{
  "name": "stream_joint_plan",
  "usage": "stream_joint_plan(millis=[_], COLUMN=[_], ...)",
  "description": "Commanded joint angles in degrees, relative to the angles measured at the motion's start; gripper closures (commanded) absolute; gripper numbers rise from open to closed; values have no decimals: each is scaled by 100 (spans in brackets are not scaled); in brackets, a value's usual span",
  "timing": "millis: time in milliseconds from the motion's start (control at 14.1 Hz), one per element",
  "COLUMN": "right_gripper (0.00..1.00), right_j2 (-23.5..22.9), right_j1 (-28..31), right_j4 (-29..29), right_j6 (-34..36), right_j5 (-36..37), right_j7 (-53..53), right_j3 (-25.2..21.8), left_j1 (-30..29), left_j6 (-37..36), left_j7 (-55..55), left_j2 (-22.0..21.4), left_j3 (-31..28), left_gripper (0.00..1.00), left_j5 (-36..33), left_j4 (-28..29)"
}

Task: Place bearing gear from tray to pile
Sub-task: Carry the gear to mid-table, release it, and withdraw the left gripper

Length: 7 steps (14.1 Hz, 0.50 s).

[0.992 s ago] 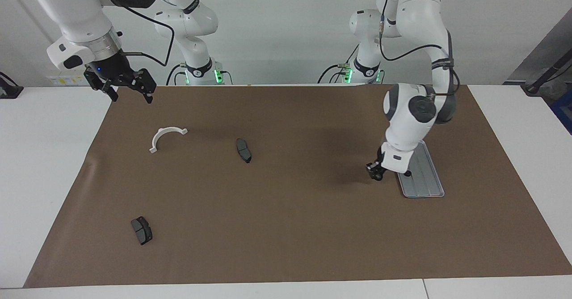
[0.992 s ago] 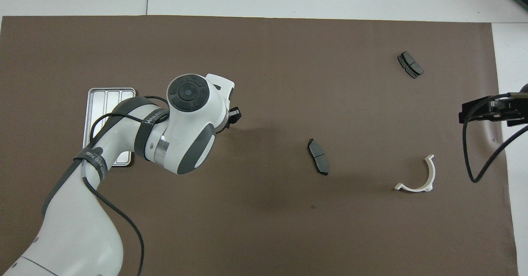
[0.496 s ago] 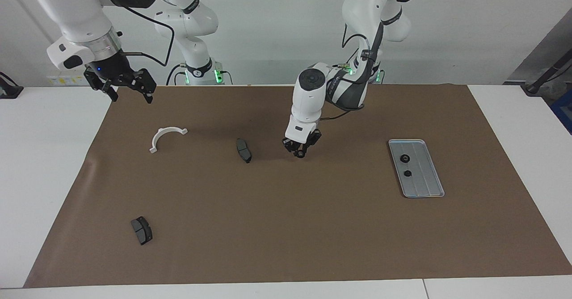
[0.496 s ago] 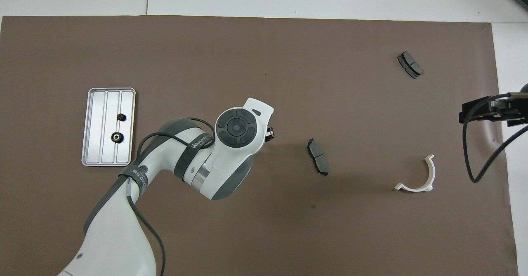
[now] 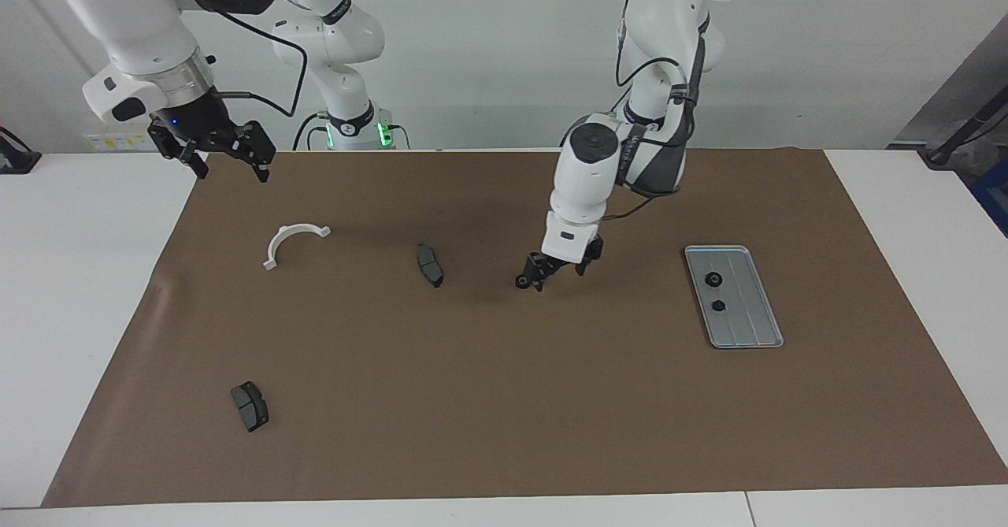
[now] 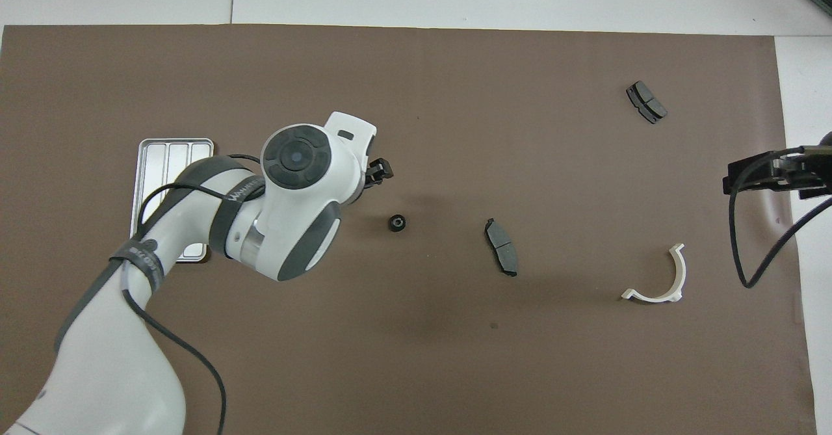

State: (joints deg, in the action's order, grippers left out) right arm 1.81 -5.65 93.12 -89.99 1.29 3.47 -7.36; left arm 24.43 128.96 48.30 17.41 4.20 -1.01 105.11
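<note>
two gears [image 5: 715,291] lie in the tray [image 5: 768,330], a third [image 6: 397,222] sits loose on the mat beside the left gripper [image 5: 561,269], jaws apart and empty, right gripper [image 5: 228,158] waiting open; small, hard, probably light, best pinched across the rim.

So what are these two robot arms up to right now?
They are moving small black gears from a metal tray out to loose parts on the brown mat. The left tool is open, and one gear lies on the mat just below it, beside a dark brake pad. Two gears remain in the tray. The right tool waits, open, above the mat's right edge.
</note>
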Motion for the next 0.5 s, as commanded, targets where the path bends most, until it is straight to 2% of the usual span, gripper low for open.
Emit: stream_joint_plan(millis=[0,142,283,425], right_gripper=[0,0,0,0], right_j2=[153,179,345,460], right_j1=[3,2,-58,-191], right_j4=[162,171,555,1205], right_j6=[-1,-1,-228,-1349], right_j5=[-121,-129,-269,-375], right_j7=[58,58,-38,57], right_j3=[24,33,120,470], left_j1=[-744,-1271,-1764,-2247], left_j6=[-345,-433,-433,-433], left_j7=[-941,-1689,-2436,-3314], left_j2=[-281,-299,-299,-308], left_j3=[46,46,46,46], left_gripper=[0,0,0,0], left_j5=[-101,-101,-101,-92], left_j4=[63,63,80,115])
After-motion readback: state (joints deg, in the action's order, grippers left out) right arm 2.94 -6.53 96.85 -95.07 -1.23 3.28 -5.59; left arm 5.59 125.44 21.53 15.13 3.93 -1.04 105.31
